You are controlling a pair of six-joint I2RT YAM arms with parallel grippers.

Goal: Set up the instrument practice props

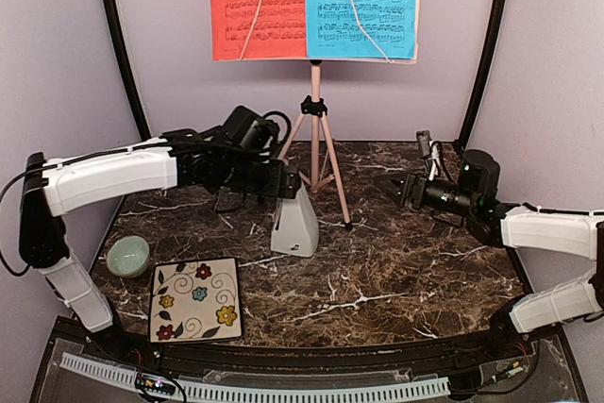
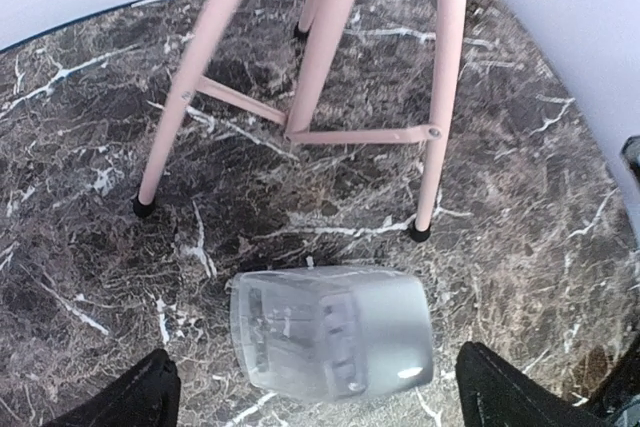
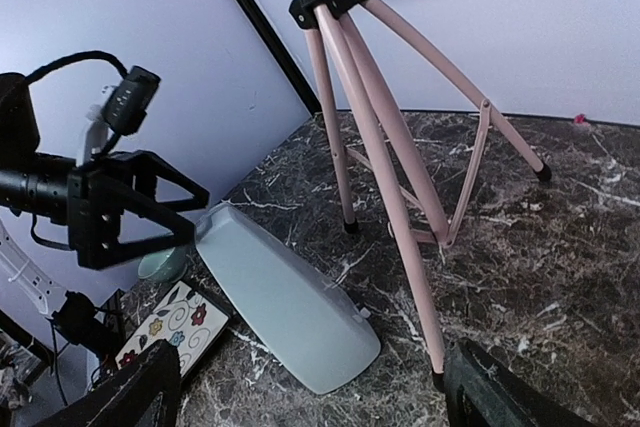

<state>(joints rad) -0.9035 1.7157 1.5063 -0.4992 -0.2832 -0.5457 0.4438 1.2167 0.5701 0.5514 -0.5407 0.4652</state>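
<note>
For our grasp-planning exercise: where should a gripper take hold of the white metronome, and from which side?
Grip the metronome near its narrow top, across opposite sloping faces, coming down from above. It stands upright and tapers upward, so the top is the slimmest hold, and the music stand's leg nearby may crowd a sideways approach.

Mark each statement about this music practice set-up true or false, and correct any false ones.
1. Seen from above, the red sheet hangs left of the blue sheet on the music stand. True.
2. The floral tile lies beside the green bowl. True.
3. The metronome sits inside the green bowl. False: it stands on the table, by the stand's legs.
4. The right end effector grips a stand leg. False: it is open, holds nothing and is apart from the stand.
</note>
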